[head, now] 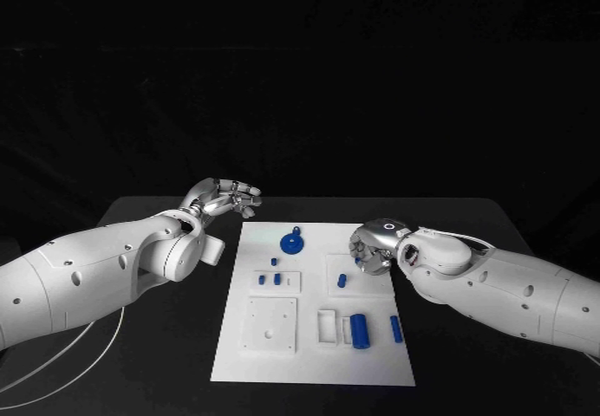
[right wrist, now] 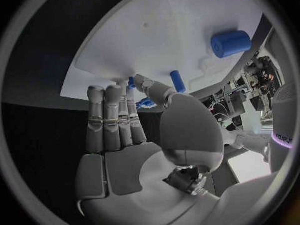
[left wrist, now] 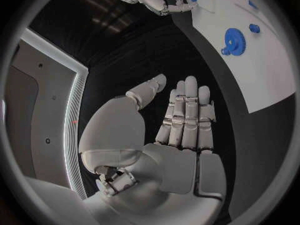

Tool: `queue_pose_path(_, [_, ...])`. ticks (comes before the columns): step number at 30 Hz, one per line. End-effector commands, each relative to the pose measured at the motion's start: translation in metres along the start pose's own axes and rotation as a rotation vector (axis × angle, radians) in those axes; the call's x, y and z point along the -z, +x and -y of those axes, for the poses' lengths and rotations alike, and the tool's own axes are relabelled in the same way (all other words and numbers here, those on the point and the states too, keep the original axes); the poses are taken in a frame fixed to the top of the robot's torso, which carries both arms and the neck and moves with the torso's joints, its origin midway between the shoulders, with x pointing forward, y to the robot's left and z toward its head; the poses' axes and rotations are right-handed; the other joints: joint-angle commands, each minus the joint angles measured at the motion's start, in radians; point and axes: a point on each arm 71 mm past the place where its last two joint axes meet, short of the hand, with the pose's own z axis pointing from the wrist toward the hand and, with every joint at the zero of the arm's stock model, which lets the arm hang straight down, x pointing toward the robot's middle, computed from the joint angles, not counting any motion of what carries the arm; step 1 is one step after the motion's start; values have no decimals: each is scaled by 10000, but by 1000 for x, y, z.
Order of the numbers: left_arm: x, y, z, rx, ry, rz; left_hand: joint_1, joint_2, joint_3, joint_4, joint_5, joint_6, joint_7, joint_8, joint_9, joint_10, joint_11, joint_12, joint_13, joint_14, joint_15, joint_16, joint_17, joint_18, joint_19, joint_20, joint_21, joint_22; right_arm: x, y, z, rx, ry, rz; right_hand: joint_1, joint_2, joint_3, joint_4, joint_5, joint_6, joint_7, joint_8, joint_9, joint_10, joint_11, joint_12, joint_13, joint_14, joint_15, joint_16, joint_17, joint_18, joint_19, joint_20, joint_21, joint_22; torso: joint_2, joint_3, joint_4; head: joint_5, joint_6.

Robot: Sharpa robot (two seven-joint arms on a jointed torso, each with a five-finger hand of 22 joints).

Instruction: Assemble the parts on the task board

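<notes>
Left hand (head: 225,198) is hovering over the black table (head: 150,347), just off the far left corner of the task board (head: 313,364). Wrist view: fingers (left wrist: 187,110) are lying straight and side by side, thumb standing apart, palm bare. It is holding nothing and touching nothing.

Right hand (head: 375,246) is hanging over the right side of the board, near its far half. Wrist view: fingers (right wrist: 112,115) are bent towards the thumb, whose tip is close to the fingertips by a small blue peg, nothing in the palm. Fingertips are sitting close to the board; cannot tell whether they are touching it.

Parts are lying on the board:
- blue gear (head: 291,242) at the far middle, also showing in the left wrist view (left wrist: 235,40), with a small blue knob (left wrist: 254,28) near it.
- small blue peg (head: 274,261) just nearer than the gear.
- two short blue pegs (head: 269,279) side by side in the left-centre recess.
- blue pin (head: 342,280) just beside the right hand, nearer the robot.
- thick blue cylinder (head: 359,328) in the near right area; in the right wrist view it is lying on its side (right wrist: 230,43).
- slim blue bar (head: 395,328) lying just right of that cylinder.

White square plate (head: 270,323) is sitting on the near left part of the board.
</notes>
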Motion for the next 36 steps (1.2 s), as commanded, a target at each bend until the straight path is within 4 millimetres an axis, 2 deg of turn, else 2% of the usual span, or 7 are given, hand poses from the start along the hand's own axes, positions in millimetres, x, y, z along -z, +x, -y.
queue_pose_path(1, [0,0,2,123,119,42,18,113,-57,-14,53,-57,-4,39,12,67,1,-15,-6,78,7,-56,19,-54,32,8,-45,18,1,6,-3,225,-130,-278,31,109,106,-23,-132,124,-21,60,23,138,-17,38,47,31,-57,93,94,625,94,-5,88,172,3,1,-2,13,-26])
queue_pose_path(9, [0,1,2,123,104,43,36,120,-56,-28,53,-61,-3,41,12,67,0,-16,-8,95,2,-75,36,-51,44,2,-48,24,0,7,-7,338,-210,-234,16,200,153,-153,-166,480,-164,185,128,500,-154,119,203,185,-188,359,425,625,274,-76,417,245,4,2,-6,21,-51])
queue_pose_path(16, [0,0,1,117,87,65,51,117,-58,-44,51,-63,-4,43,12,65,1,-18,-10,104,-1,-93,48,-50,50,0,-52,28,0,7,-7,488,-97,-123,0,191,153,-179,-172,525,-183,194,147,538,-169,115,232,198,-203,388,486,625,289,-86,479,242,0,5,0,30,-61])
queue_pose_path(23, [-1,-1,1,116,54,81,55,120,-58,-48,50,-65,-3,43,12,63,2,-20,-11,106,-1,-102,54,-50,52,0,-54,30,-1,5,-7,595,55,195,-10,222,172,-181,-193,581,-205,207,168,590,-189,118,264,220,-221,413,541,625,311,-96,539,239,-1,-7,-4,17,-71])
queue_pose_path(36, [-2,-5,-1,373,-65,258,64,134,-55,-53,49,-68,-2,44,12,59,4,-22,-13,112,-1,-119,64,-52,56,-1,-60,32,8,-4,-11,183,-98,995,17,273,316,-248,-211,791,-282,263,246,812,-280,156,383,348,-310,513,727,625,432,-160,769,237,-14,4,0,37,-49])
